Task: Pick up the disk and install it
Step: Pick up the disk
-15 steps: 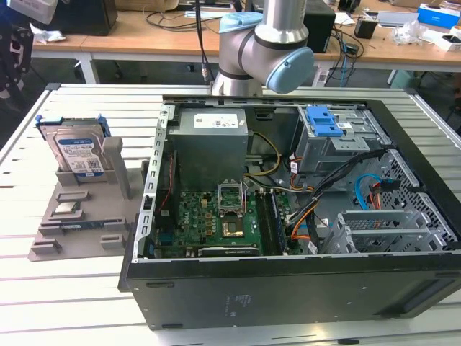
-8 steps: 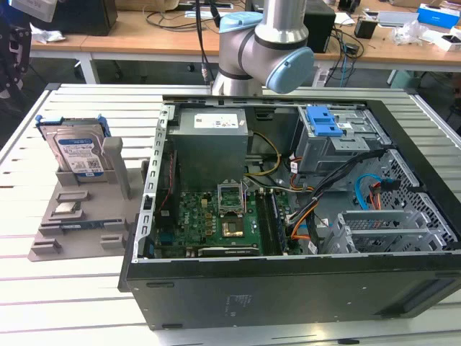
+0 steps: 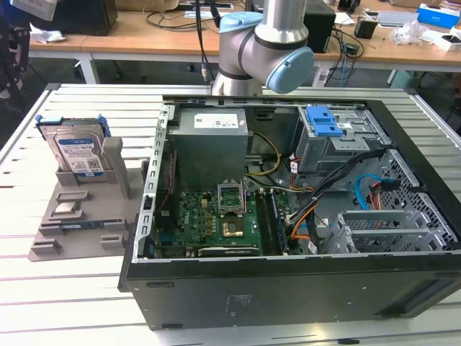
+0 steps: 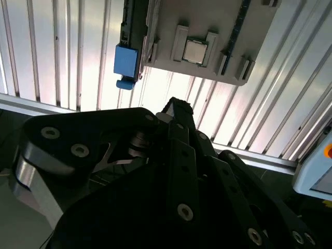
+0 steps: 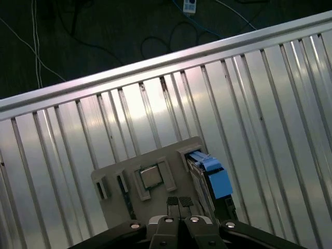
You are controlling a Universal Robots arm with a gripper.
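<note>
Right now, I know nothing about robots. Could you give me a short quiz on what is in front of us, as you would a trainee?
1. True or false: the disk already sits inside the open computer case.
2. How is the disk placed? A: lying flat on the table. B: standing upright in the grey holder. C: leaning against the case.
3. Fill in: in the exterior view, the disk is on the view's ___ of the case.

Key: 1 false. 2 B. 3 left.
</note>
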